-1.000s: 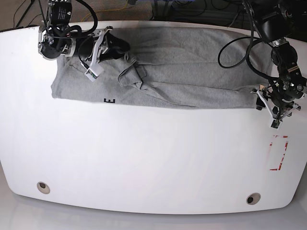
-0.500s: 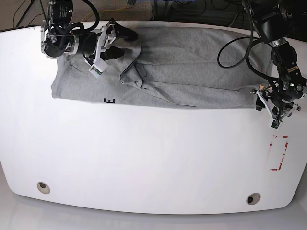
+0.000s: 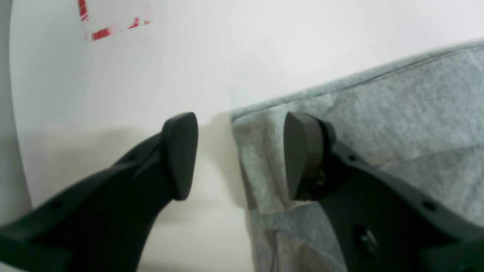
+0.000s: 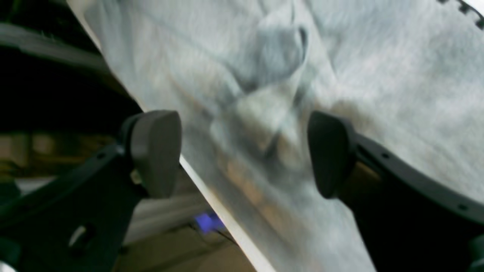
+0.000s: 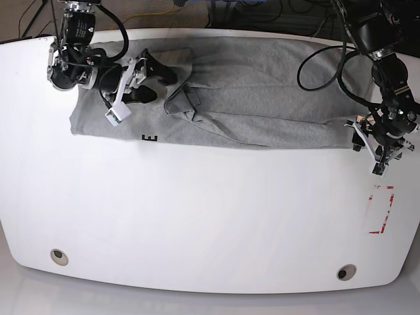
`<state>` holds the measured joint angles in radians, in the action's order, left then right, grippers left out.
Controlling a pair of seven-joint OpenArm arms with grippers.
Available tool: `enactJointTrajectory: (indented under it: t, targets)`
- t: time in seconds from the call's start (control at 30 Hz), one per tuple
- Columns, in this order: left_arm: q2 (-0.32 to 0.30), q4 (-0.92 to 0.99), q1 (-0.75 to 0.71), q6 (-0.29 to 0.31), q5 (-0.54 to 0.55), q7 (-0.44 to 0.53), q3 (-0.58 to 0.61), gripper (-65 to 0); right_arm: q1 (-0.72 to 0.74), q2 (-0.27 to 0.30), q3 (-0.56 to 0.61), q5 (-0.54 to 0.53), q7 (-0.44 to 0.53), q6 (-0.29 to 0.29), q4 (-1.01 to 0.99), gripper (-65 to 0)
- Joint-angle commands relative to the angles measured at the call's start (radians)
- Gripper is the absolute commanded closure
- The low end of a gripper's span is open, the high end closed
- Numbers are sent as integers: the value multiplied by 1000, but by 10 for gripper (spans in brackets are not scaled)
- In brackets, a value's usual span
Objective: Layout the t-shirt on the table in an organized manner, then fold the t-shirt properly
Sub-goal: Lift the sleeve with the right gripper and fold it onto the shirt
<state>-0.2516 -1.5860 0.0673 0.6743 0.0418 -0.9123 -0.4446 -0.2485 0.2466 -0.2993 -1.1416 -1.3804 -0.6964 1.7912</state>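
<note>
1 tool now off t-shirt

The left gripper fingers straddle, seemingly untouched, the t-shirt corner on the table.

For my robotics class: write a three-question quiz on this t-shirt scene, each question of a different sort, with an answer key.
1. True or false: the left gripper is clamped shut on the t-shirt.
2. Multiple choice: the red tape mark on the table lies nearest A) the left gripper, B) the right gripper, C) a grommet hole.
3. Fill in: the black lettering sits at the t-shirt's ____ edge in the base view.

Key: 1 false, its jaws stand open astride the shirt's corner. 2 A. 3 lower, toward the camera.
</note>
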Motion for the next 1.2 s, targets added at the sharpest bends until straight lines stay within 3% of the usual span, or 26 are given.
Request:
enactJointTrajectory:
  t: [0.0,0.2,0.43,0.73,0.93,1.17]
  targets:
    - [-13,-21,18,-1,8,19,-3,-339,21,1,-2,-24,16,-2,-6,-496]
    - [-13,-18,18,-1,8,19,-3,-339,45,-48,30,-22,16,-2,-23,-496]
    - [-13,-24,18,-1,8,19,-3,-339,61,-60,134,-22,17,-2,-24,-496]
    - [-13,-26,18,-1,10,19,-4,-339,51,-95,168,-22,3,-2,-23,-496]
    - [-16,-63,18,0,10,19,-6,-339,47,-40,234,-30,-4,-2,14,-496]
    - [-12,-150,16,24,23,11,-52,-339,51,29,211,-30,0,-2,127,-496]
